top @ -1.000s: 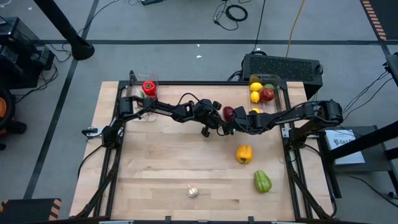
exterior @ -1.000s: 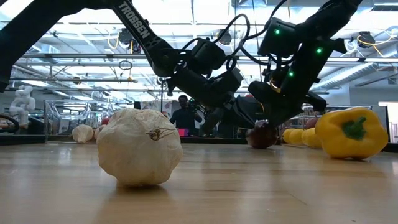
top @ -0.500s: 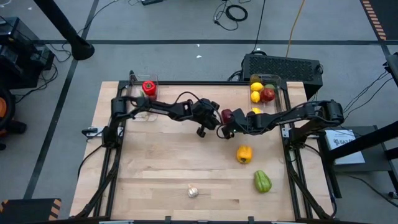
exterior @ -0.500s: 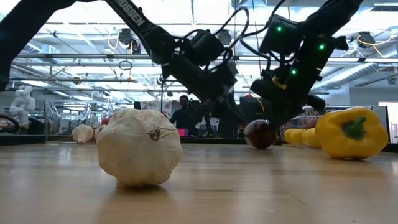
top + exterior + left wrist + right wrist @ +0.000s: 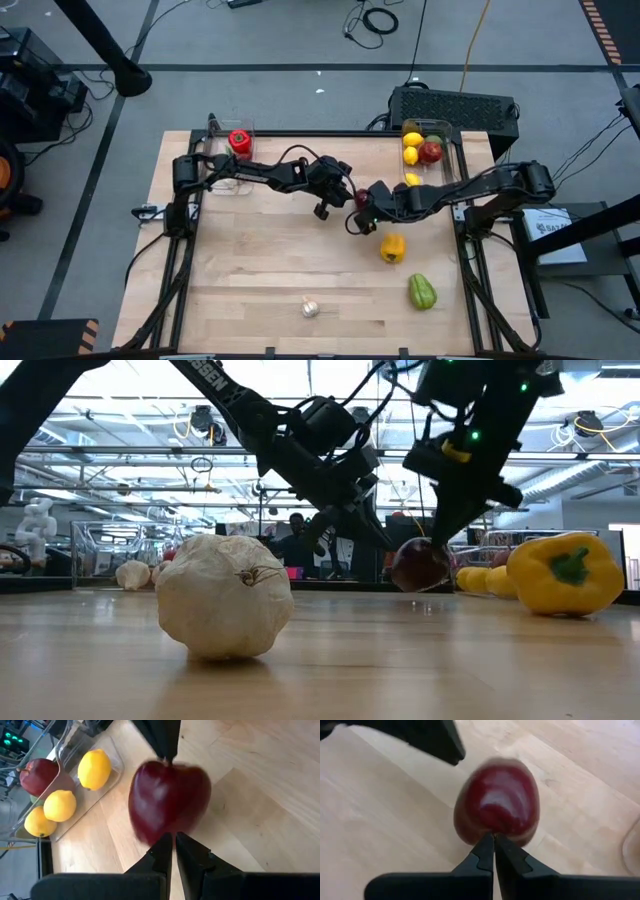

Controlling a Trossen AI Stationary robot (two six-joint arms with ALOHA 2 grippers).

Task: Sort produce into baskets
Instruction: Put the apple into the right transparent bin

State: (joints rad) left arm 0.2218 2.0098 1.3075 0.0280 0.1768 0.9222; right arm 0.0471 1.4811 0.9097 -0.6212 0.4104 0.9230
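Dark red apple (image 5: 169, 802) motion-blurred in both wrist views, mostly hidden beneath the arms from above, small green piece (image 5: 434, 139) at the right basket's (image 5: 457, 150) twelve o'clock end unidentifiable, person (image 5: 296, 545) behind the arms partly hidden.

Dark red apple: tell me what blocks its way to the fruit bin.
Nothing visible. The dark red apple sits between both shut claws, left claw and right claw; bare table separates it from the clear bin of lemons.

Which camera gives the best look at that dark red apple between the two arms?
The right wrist view: the apple fills the middle, unobstructed. The left wrist view shows it large too, slightly blurred. From above it is mostly hidden by the arms; the low view shows it small, far back.
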